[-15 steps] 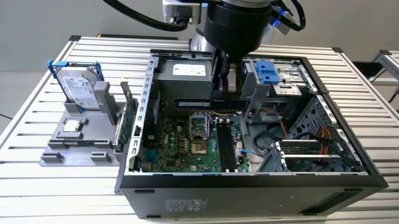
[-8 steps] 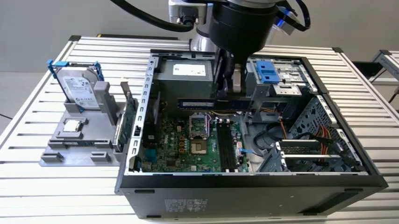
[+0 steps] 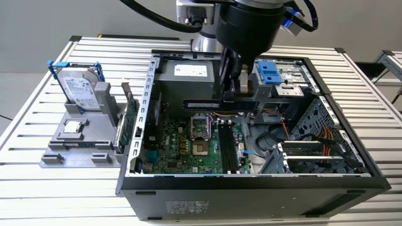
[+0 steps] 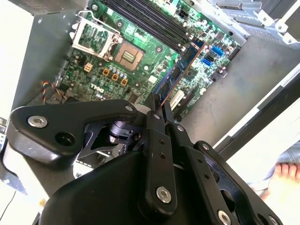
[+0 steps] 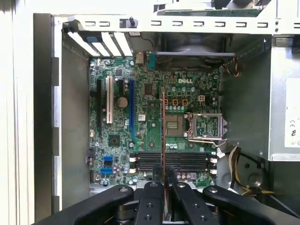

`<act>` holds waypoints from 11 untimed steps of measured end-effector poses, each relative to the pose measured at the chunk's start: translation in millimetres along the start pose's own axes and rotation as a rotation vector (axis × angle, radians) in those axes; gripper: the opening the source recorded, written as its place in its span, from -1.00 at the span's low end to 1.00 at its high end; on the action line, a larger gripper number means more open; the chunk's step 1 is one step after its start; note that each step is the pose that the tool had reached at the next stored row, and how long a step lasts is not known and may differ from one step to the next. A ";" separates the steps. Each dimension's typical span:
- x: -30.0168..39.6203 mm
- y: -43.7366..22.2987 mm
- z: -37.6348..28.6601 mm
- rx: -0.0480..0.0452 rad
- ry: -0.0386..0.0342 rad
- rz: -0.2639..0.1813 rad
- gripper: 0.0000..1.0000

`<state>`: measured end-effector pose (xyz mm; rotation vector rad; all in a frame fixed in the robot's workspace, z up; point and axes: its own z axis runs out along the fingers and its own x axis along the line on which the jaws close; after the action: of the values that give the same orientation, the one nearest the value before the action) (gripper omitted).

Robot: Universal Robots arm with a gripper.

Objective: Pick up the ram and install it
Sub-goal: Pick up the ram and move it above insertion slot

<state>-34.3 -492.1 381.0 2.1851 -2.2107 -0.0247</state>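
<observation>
Between the fingertips of the gripper (image 4: pixel 158 105) the ram (image 4: pixel 180 68) is clamped near its middle, so its long body reaches out free on both sides of the fingers, probably to leave the contact edge clear for the board. Below the gripper, inside the open computer case (image 3: pixel 251 197), lies the motherboard (image 5: pixel 150 136) with its black memory slots (image 5: pixel 171 161). The ram hangs above them, apart from the board and not yet seated, and it is held on its edge with its length across the slots, not along them.
</observation>
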 end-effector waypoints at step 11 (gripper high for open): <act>-0.1 -9.2 -0.3 0.0000 0.0002 0.000 -1.00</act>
<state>-25.0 -492.1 381.0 2.1850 -2.2106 -0.0246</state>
